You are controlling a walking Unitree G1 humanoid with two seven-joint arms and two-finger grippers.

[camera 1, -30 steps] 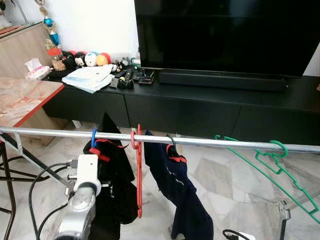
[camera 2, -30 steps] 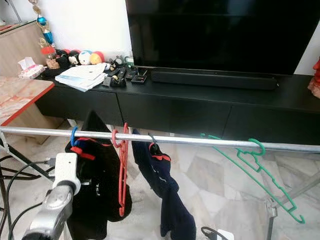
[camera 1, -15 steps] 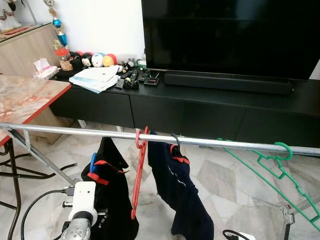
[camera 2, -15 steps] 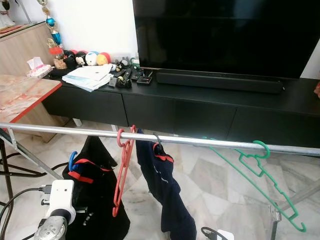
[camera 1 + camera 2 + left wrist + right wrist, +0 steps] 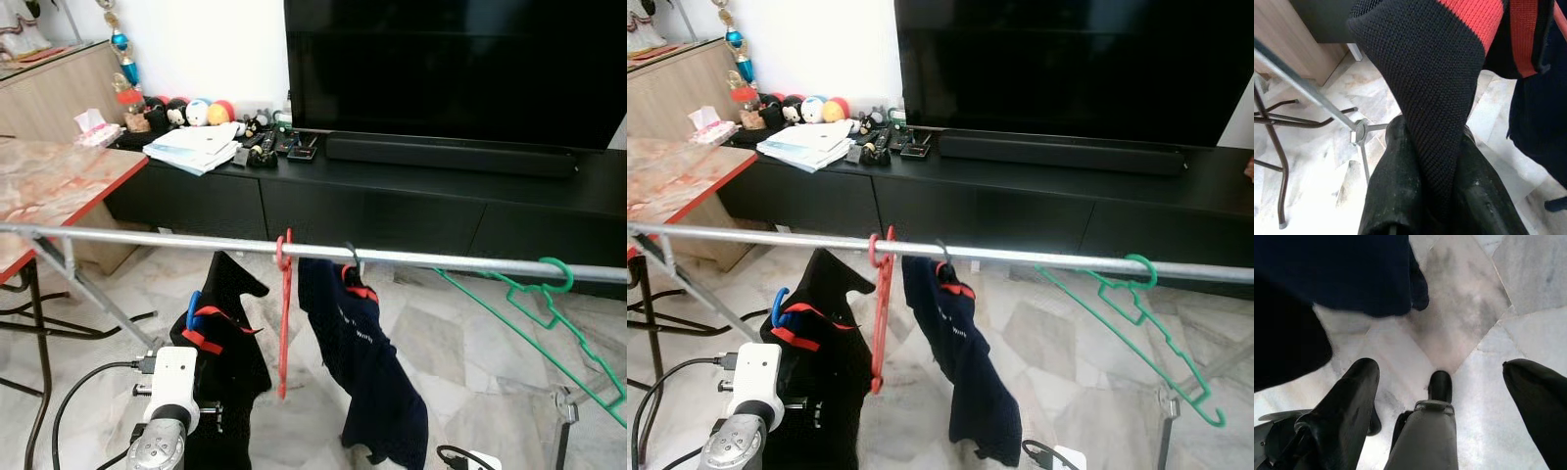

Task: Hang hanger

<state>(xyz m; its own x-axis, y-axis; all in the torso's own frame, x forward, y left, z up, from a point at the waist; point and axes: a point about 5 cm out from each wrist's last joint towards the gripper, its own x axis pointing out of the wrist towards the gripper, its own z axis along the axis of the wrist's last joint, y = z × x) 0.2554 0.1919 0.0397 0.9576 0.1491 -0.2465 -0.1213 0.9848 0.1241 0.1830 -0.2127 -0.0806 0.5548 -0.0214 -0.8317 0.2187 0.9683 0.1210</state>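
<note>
The left claw (image 5: 1430, 161) pinches the black garment (image 5: 230, 343) with its blue hanger (image 5: 192, 305), not yet hooked on the rail (image 5: 147, 238) above; right claw (image 5: 1444, 401) gapes wide

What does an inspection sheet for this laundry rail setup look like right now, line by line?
Surface: metal rail runs across, over marble floor.
Job's things: black garment on blue hanger, off the rail, below it.
Clutter: red hanger, navy garment and green hanger hang on the rail.
Grippers: left gripper shut on the black garment; right gripper open, over the floor.
Cables: black cable loops beside the left arm.
Surroundings: TV, black cabinet, table.
</note>
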